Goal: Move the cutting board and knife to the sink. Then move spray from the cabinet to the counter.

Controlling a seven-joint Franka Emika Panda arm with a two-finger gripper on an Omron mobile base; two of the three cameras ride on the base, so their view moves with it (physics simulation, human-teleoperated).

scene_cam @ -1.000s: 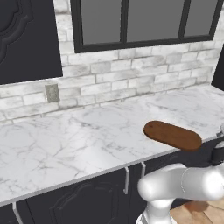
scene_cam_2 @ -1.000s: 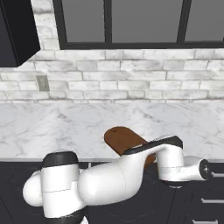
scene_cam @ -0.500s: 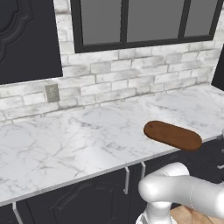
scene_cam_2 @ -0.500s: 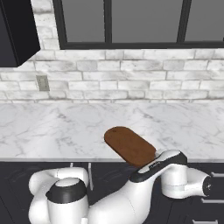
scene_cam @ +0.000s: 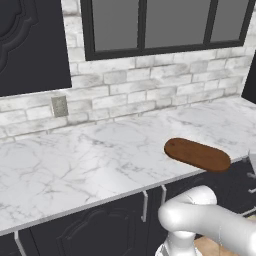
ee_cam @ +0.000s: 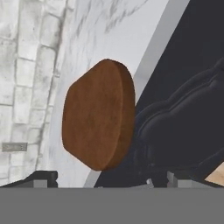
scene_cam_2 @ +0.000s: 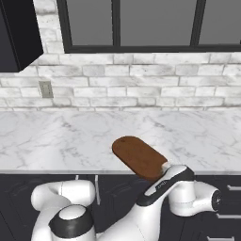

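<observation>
- The cutting board [scene_cam: 197, 154] lies flat on the white marble table [scene_cam: 90, 160], one rounded end poking out past the table's front edge above the dark lower cabinet doors [scene_cam: 100, 230]; its small hole sits at the far end, toward the brick wall [scene_cam_2: 141, 92].
- Beside that overhanging end, in front of the cabinet doors, the claw [ee_cam: 103, 180] looks along the board with its two tips spread wide apart and nothing between them.
- From the hand camera the board [ee_cam: 98, 114] shows end-on, its near end between and above the tips, not yet touched.
- Risk one: coming in from slightly above the table's level, a tip could strike the table's pale rim or the board's edge and shove the board back toward the brick wall instead of sliding around it.
- Risk two: a grip on the very end of so long a board would likely let it droop or twist loose once it leaves the table.
- Risk three: the arm's white wrist [scene_cam_2: 188, 197] sits close under the board's near end in the right base view; a swing upward could clip it and knock the board askew.
</observation>
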